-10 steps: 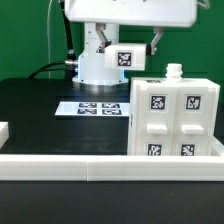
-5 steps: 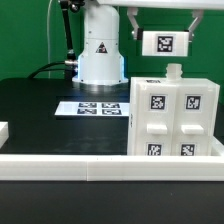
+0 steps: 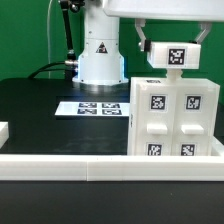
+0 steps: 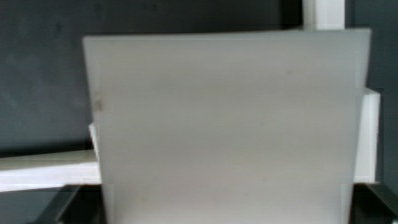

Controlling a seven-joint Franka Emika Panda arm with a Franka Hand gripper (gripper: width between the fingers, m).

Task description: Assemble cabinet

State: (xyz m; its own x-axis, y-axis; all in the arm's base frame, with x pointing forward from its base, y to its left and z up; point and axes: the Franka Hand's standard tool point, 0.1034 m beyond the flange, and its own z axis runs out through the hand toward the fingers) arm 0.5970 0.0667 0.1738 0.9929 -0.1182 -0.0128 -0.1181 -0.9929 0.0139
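On the exterior view I have the pincer (image 3: pixel 171 45) high at the exterior view's right. Its two fingers (image 3: pixel 143 44) sit either side of a small white block (image 3: pixel 168 57) with one black-and-white tag facing the camera. The block hangs clear of the table (image 3: pixel 40 110), so I read the pincer as clamped on it.

Directly below stands the cabinet (image 3: pixel 173 118), upright on the black table at the exterior view's right. It shows me a face of four small tagged panels. The block's lower edge is just above the cabinet's top, and I cannot tell whether the two touch.

The marker board (image 3: pixel 92 107) lies flat on the table just beside the cabinet, toward the exterior view's left. It sits in front of the arm's white base (image 3: pixel 100 58). A white rail (image 3: pixel 90 165) runs across the near edge of the table.

On the wrist view a pale blurred surface (image 4: pixel 222 130) fills most of the picture, too close for me to read any marking on it. Around it I see the dark table (image 4: pixel 45 90), with a white bar (image 4: pixel 36 175) lying across it and a thin white strip (image 4: pixel 329 12) beyond the surface's far edge.
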